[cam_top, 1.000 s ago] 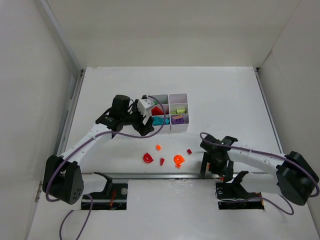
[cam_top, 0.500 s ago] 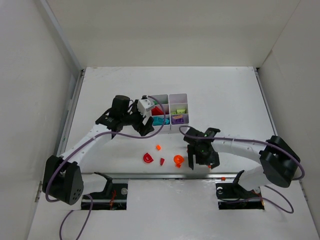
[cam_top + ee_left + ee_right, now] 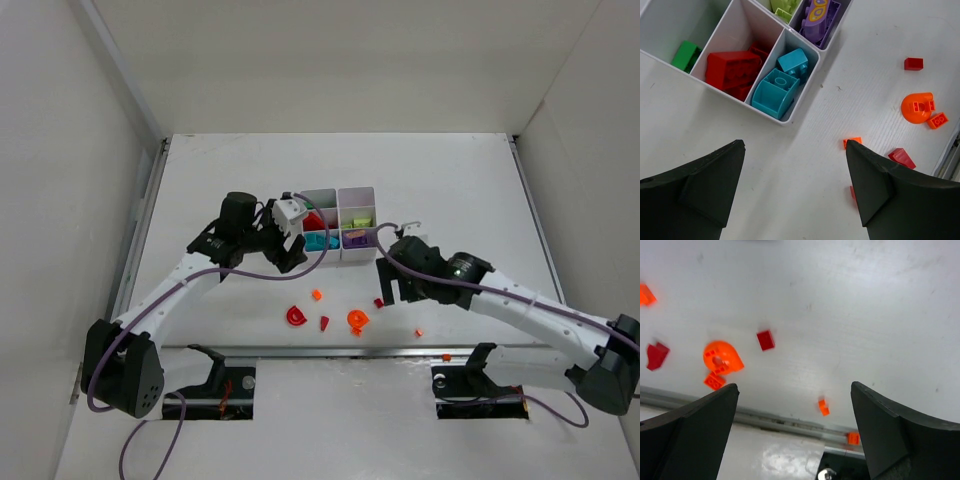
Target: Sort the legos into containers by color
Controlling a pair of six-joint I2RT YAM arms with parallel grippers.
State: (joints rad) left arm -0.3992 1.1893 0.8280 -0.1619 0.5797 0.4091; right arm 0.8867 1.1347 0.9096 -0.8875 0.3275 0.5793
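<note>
Pick-up step is judged in hand: the right gripper, spread wide and empty like the left gripper, is moving up and away from the table's near edge, not yet settled over a brick.

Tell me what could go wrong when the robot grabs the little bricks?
1. The tiny orange brick lies close to the table's near edge; a nudge could push it off.
2. The red brick sits near the orange dome; the wide-open right gripper might catch both colours.
</note>
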